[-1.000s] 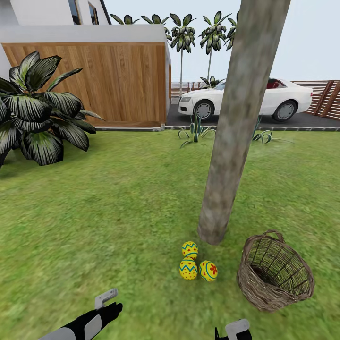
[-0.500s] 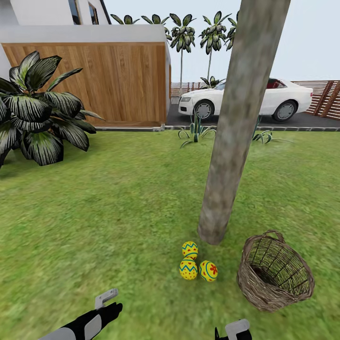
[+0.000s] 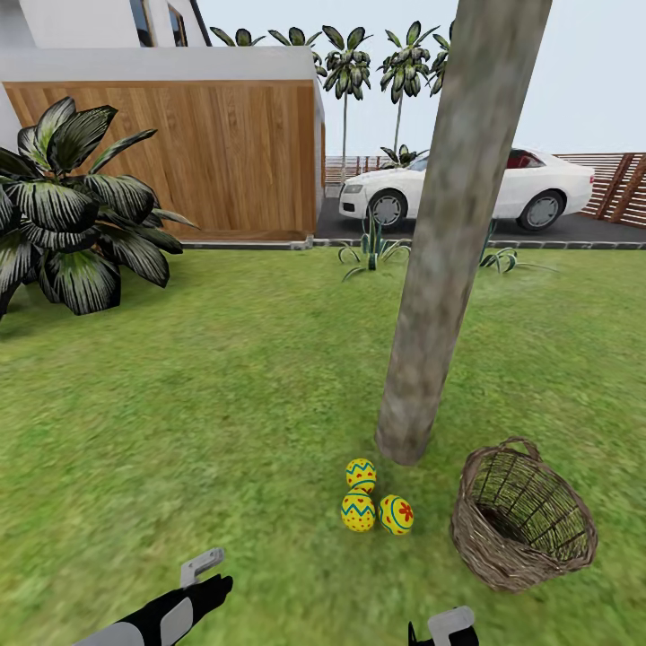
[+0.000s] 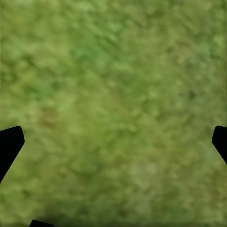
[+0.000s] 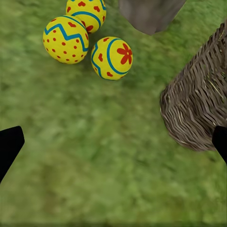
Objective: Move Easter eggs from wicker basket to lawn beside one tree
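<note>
Head view: the three Easter eggs (image 3: 371,501) lie clustered on the lawn (image 3: 224,404) at the foot of the tree (image 3: 440,269), touching or nearly touching one another. The wicker basket (image 3: 523,516) sits upright just to their right, its inside apparently empty, though the deep part is shadowed and I cannot be sure. The left gripper (image 3: 205,574) and right gripper (image 3: 449,625) hang low at the picture's edge, well apart from the eggs. The placing looks done; the risk now is disturbance, an arm or the base swinging forward and rolling a round egg away from the trunk or knocking the basket onto the cluster.

Left wrist view: bare grass lies below, with dark fingertips (image 4: 10,144) at both edges, so the left gripper is spread wide and carries nothing.

Right wrist view: the eggs, the trunk's base and the basket's woven wall (image 5: 198,109) lie ahead, with fingertips (image 5: 9,144) far apart, so the right gripper is spread and empty too. A careless drop of this arm would strike the nearest egg, the one with the red flower.
</note>
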Controlling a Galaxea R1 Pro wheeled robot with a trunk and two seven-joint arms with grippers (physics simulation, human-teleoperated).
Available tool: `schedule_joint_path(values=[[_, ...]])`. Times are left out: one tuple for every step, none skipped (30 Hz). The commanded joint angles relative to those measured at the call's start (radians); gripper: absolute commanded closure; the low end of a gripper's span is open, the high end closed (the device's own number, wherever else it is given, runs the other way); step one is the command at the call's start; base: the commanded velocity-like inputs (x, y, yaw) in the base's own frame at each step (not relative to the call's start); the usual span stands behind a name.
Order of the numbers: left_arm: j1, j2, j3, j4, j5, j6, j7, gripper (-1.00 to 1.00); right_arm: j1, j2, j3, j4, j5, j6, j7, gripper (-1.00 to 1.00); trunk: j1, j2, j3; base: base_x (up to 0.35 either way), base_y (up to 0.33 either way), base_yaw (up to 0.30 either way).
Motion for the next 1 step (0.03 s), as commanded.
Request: schedule_joint_path(values=[[0.0, 0.0, -0.001, 0.0, 0.01, 0.002, -0.001, -1.0, 0.0, 0.001, 0.008, 0.002, -0.004, -0.002, -0.004, -1.0, 0.0, 0.0, -0.001, 0.0, 0.0, 0.0]])
